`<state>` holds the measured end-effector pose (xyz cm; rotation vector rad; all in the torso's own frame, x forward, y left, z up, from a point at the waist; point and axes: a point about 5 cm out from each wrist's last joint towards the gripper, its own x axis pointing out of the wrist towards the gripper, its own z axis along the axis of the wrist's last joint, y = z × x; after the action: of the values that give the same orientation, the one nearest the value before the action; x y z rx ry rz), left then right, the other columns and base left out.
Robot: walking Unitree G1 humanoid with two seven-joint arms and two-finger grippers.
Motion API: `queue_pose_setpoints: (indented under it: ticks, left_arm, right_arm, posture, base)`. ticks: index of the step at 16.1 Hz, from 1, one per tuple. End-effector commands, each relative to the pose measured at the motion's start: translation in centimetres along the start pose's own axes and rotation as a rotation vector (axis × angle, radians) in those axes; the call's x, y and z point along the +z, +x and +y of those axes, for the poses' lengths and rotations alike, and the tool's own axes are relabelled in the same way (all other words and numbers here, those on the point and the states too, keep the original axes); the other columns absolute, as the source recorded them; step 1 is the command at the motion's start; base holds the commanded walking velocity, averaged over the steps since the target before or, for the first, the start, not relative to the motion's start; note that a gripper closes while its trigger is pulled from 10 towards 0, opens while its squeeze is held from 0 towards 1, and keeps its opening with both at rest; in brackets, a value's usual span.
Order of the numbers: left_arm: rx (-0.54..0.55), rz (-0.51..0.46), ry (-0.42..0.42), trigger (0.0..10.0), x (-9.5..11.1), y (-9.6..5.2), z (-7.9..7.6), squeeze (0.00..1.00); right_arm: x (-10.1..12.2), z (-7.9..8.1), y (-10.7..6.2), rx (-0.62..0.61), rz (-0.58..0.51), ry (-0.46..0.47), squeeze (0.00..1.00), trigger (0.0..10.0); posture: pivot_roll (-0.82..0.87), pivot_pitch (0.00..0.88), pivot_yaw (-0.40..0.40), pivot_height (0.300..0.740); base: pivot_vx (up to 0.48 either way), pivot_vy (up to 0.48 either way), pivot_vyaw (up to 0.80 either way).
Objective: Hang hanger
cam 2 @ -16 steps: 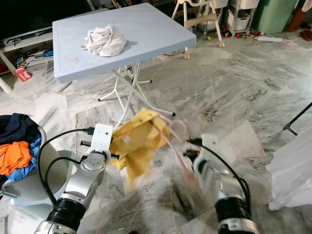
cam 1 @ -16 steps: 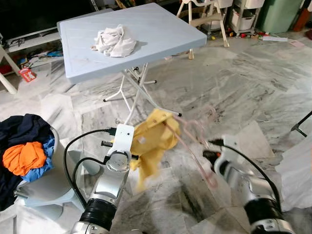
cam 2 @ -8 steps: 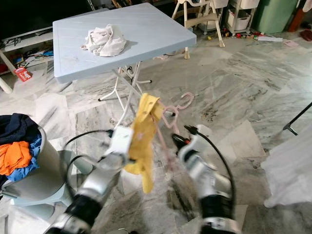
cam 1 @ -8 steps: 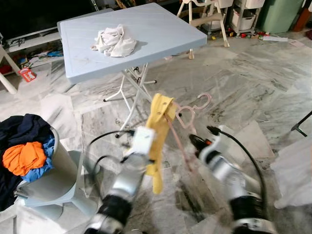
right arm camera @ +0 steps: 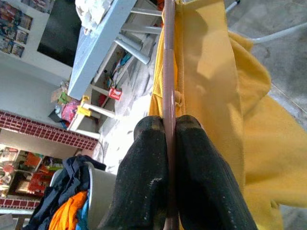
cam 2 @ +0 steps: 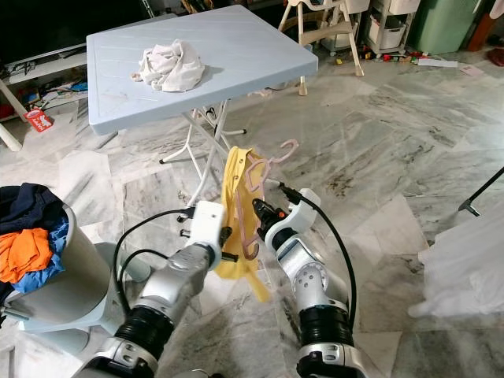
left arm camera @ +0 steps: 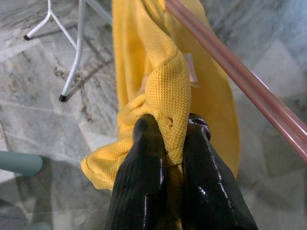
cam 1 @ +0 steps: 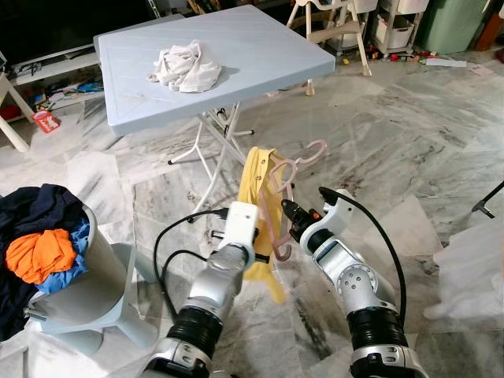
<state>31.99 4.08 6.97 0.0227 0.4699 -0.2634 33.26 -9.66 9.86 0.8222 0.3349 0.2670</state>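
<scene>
Knit yellow garment [left arm camera: 168, 91]; thin pink hanger [right arm camera: 168, 96]

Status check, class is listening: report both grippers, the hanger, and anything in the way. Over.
Left gripper shut on yellow shirt. Right gripper shut on pink hanger, held up over floor. Folding table just ahead.

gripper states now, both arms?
Left gripper: shut on the yellow garment.
Right gripper: shut on the pink hanger.
</scene>
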Motion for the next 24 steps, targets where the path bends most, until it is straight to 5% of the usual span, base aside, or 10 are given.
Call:
queue_pose_setpoints:
  ticks: [1,2,6,12,19,24]
  left_arm:
    - [-0.041,-0.003,-0.058,10.0,-0.1,0.1,-1.1,0.0]
    - [-0.022,-0.013,-0.068,10.0,-0.1,0.1,-0.7,0.0]
    - [0.187,-0.132,-0.009,10.0,1.8,0.2,5.0,0.0]
    - [0.315,-0.234,0.028,10.0,3.5,-0.3,9.4,0.0]
    - [0.263,-0.297,0.032,10.0,3.6,-0.5,7.6,0.0]
    - [0.347,-0.419,0.028,10.0,6.7,-1.5,10.3,0.0]
  right_arm:
    - [2.5,3.3,0.1,0.177,-0.099,-0.028,0.0,10.0]
    - [2.3,3.5,0.0,0.2,-0.086,-0.045,0.0,10.0]
    - [0.1,3.3,-1.7,0.326,0.043,-0.197,0.0,10.0]
    - [-0.2,2.6,-2.8,0.369,0.047,-0.338,0.0,10.0]
    - [0.0,3.0,-2.4,0.358,0.011,-0.368,0.0,10.0]
    - [-0.6,0.4,-4.0,0.341,0.091,-0.398,0.0,10.0]
  posture:
    - [0.01,0.035,0.101,0.74]
    - [0.01,0.035,0.101,0.74]
    - [0.01,0.035,0.103,0.74]
    - [0.02,0.036,0.102,0.74]
    - [0.03,0.033,0.101,0.74]
    - [0.03,0.035,0.099,0.74]
  base:
    - [0.0,0.0,0.0]
    - [0.0,0.0,0.0]
    - [0.0,0.0,0.0]
    - [0.0,0.0,0.0]
    - [0.0,0.0,0.0]
    - [0.0,0.0,0.0]
